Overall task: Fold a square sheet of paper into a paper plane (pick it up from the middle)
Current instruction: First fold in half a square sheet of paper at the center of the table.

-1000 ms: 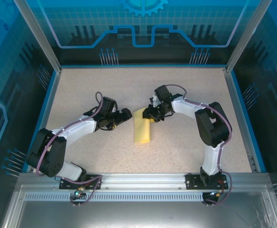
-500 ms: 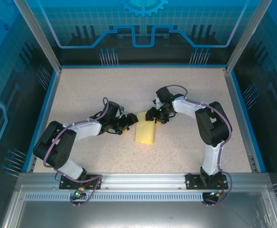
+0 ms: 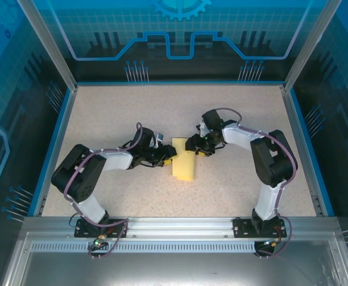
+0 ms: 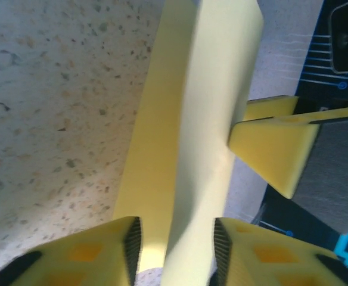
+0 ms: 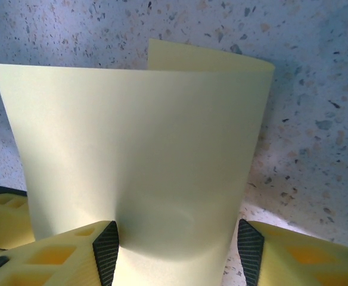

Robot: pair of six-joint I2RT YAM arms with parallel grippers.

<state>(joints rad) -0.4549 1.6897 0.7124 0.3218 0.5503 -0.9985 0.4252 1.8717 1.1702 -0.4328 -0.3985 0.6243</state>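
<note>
The square sheet of paper point(image 3: 185, 165), pale yellow, lies folded over on itself at the middle of the table. Its upper layer bows up off the lower one point(image 4: 210, 89). My left gripper point(image 3: 167, 159) is at the sheet's left edge. Its fingers point(image 4: 174, 229) stand apart with the raised fold between them. My right gripper point(image 3: 192, 145) is at the sheet's far right corner, open. The curved paper point(image 5: 138, 137) rises between its pads point(image 5: 177, 235) with a gap on each side. Both right fingers show in the left wrist view. The paper plane is out of view.
The speckled tabletop point(image 3: 114, 113) is bordered by a blue rim and transparent walls point(image 3: 305, 47). A metal rail point(image 3: 180, 229) holding both arm bases runs along the near edge. Both arms reach inward, their elbows out towards the sides.
My left gripper moved right to the paper's left edge and its jaws narrowed. My right gripper's jaws widened on the far corner. The folded sheet shifted slightly right.
</note>
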